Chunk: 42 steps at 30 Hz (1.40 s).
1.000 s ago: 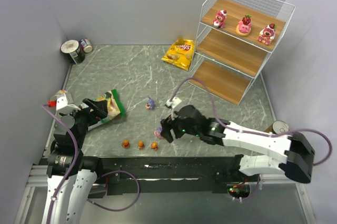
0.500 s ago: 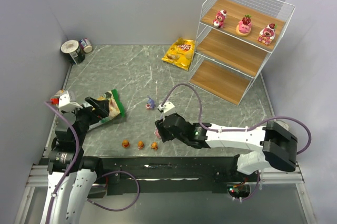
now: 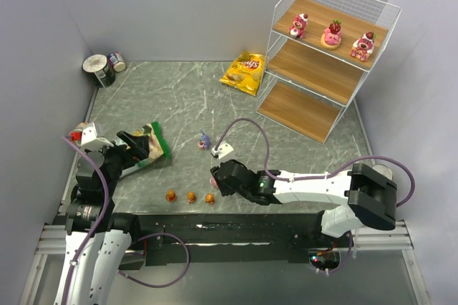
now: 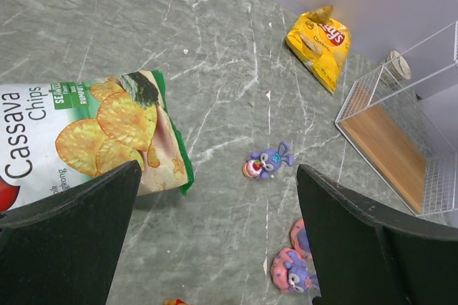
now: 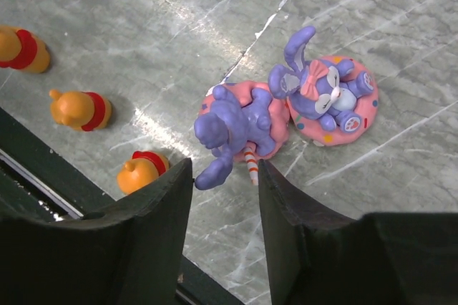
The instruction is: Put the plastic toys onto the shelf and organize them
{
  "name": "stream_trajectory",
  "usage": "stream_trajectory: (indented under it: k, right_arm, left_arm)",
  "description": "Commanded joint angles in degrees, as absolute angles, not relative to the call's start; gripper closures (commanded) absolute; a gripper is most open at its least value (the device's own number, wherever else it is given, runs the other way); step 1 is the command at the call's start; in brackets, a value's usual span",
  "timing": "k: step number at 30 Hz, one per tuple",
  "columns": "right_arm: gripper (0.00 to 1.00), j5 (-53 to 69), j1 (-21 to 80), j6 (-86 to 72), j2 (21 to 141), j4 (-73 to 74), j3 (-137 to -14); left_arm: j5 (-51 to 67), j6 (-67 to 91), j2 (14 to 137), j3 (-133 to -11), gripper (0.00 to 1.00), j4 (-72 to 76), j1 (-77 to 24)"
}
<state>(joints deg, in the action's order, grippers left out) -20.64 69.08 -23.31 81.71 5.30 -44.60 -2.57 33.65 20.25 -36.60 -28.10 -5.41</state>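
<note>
Three strawberry toys (image 3: 332,34) stand on the top board of the white wire shelf (image 3: 315,69). One purple toy (image 3: 205,140) lies alone mid-table, also seen in the left wrist view (image 4: 266,162). Two more purple-pink toys (image 5: 240,122) (image 5: 325,97) lie side by side. My right gripper (image 5: 224,176) is open, low over the nearer one, whose ear reaches between the fingertips; in the top view this gripper (image 3: 215,177) hides them. Three orange toys (image 3: 191,196) line the near edge. My left gripper (image 3: 132,144) is open and empty above the green chip bag (image 4: 93,133).
A yellow chip bag (image 3: 243,72) lies by the shelf's left side. Tin cans (image 3: 100,69) stand in the far left corner, and another can (image 3: 379,172) at the right edge. The table's dark front rail (image 5: 43,190) runs close in front of the orange toys.
My right arm has moved lower, with the gripper now covering the two purple-pink toys in the top view. The left arm has barely moved.
</note>
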Motion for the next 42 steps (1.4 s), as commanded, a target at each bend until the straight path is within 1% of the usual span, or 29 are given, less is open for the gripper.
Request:
stream_trajectory:
  k: [1, 3, 8, 11, 16, 18, 19, 21, 23, 29, 33, 35, 37, 42]
  right_arm:
    - [0.55, -24.26, 69.52, -24.26, 82.88, 5.27, -46.76]
    - [0.57, -24.95, 69.52, -24.52, 83.49, 5.36, -47.19]
    - [0.69, -25.75, 69.43, -24.44, 83.85, 5.27, -47.72]
    - [0.72, -26.72, 69.43, -24.26, 83.85, 5.53, -48.07]
    - [0.74, -27.33, 69.35, -23.12, 83.15, 5.36, -48.34]
    - [0.82, -27.42, 69.43, -22.68, 82.71, 5.36, -48.25]
    - [0.91, -27.51, 69.43, -22.33, 82.44, 5.45, -48.25]
    - [0.99, -28.03, 69.52, -22.06, 81.48, 6.32, -48.51]
    - [1.0, -28.39, 69.52, -21.54, 80.43, 7.12, -48.51]
    - [1.0, -27.86, 69.43, -19.07, 72.43, 10.71, -49.04]
    - [1.0, -28.74, 69.43, -17.06, 66.64, 14.32, -51.84]
    - [1.0, -31.54, 68.91, -15.39, 65.74, 17.03, -54.3]
    - [1.0, -32.52, 67.51, -12.75, 66.18, 17.84, -55.72]
    - [1.0, -30.95, 58.73, -8.8, 68.11, 17.06, -58.01]
  left_arm:
    - [-1.41, 33.13, 20.13, -36.47, 0.04, -26.19, -5.19]
    - [-1.32, 33.05, 20.13, -36.56, 0.04, -26.28, -5.19]
    - [-1.32, 33.05, 20.13, -36.56, 0.04, -26.37, -5.19]
    - [-1.23, 33.05, 20.13, -36.56, 0.04, -26.37, -5.19]
    - [-1.14, 32.96, 20.3, -36.65, 0.04, -26.28, -5.19]
    - [-1.14, 32.96, 20.3, -36.65, 0.04, -26.37, -5.19]
    - [-1.23, 32.96, 20.3, -36.65, 0.04, -26.45, -5.19]
    - [-1.23, 32.96, 20.13, -36.65, 0.04, -26.37, -5.27]
    - [-1.32, 32.96, 20.21, -36.65, 0.04, -26.37, -5.19]
    - [-1.32, 32.96, 20.13, -36.74, 0.04, -26.46, -5.19]
    - [-1.32, 32.96, 19.78, -36.74, 0.04, -26.63, -5.19]
    - [-1.32, 32.87, 19.69, -36.74, 0.04, -26.54, -5.19]
    - [-1.32, 32.87, 19.42, -36.74, 0.04, -26.54, -5.19]
    - [-1.23, 32.87, 18.9, -36.74, 0.04, -26.46, -5.19]
